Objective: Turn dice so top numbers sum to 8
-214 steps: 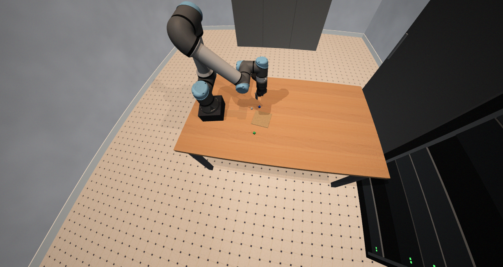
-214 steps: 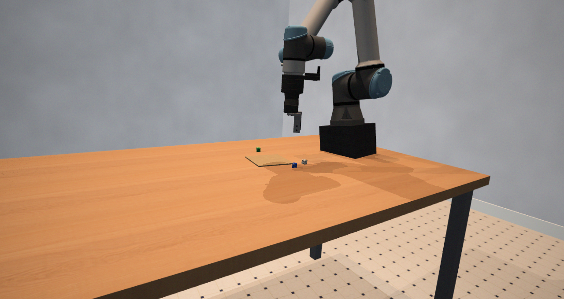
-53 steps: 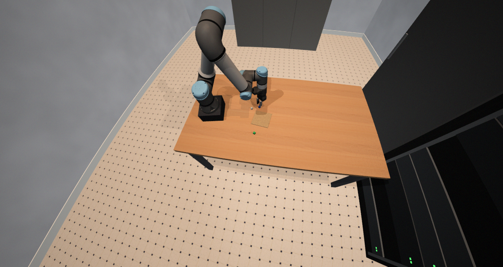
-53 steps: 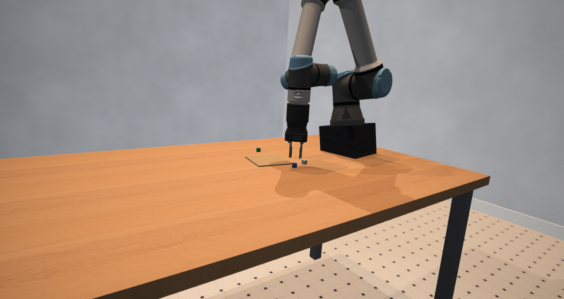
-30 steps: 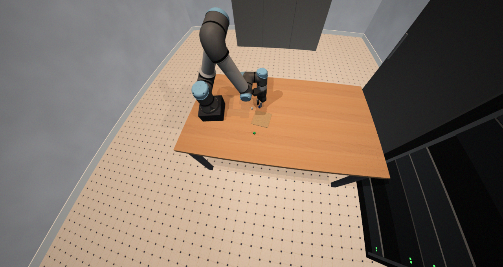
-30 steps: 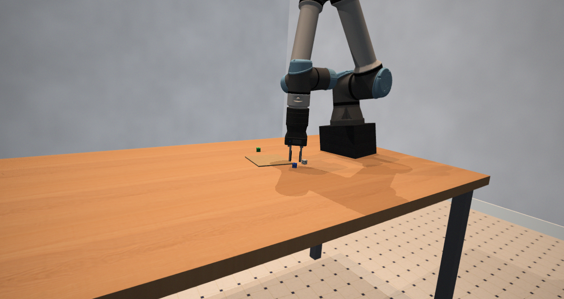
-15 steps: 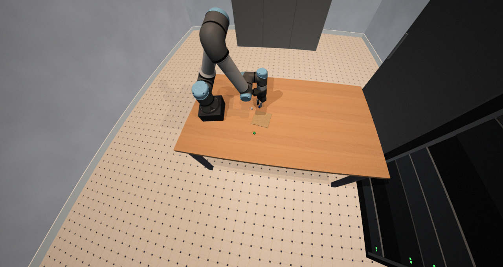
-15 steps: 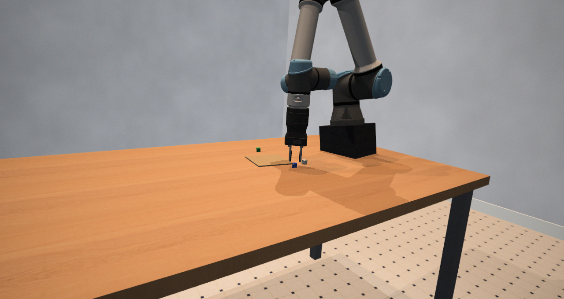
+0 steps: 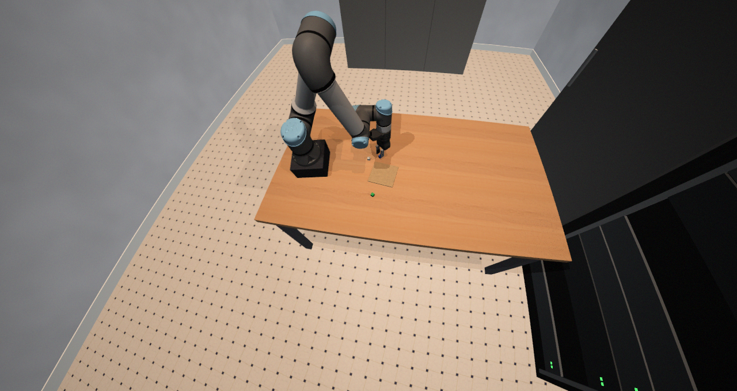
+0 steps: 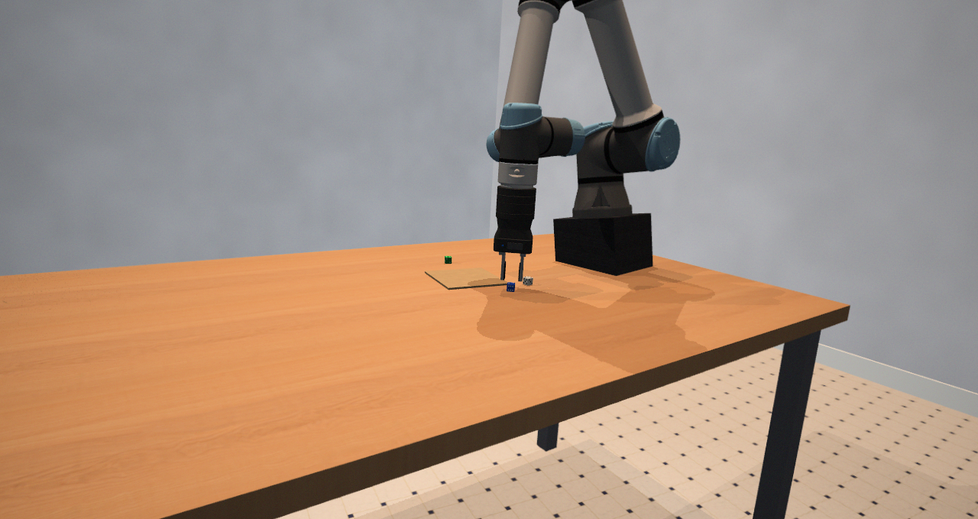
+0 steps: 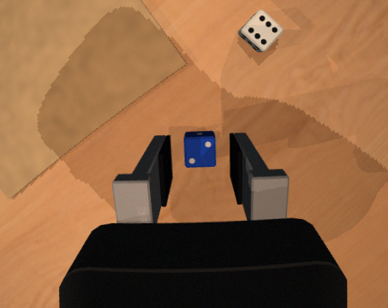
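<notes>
A blue die lies on the bare table just off the tan mat, with two pips up. My gripper is open and hangs low right over it, one finger on each side and clear gaps to the die. A white die lies on the table nearby, six pips up, off the mat. A green die lies on the table on the mat's other side, also off it. No die is on the mat.
The arm's black base stands on the table close behind the white die. A dark cabinet stands along the table's far side.
</notes>
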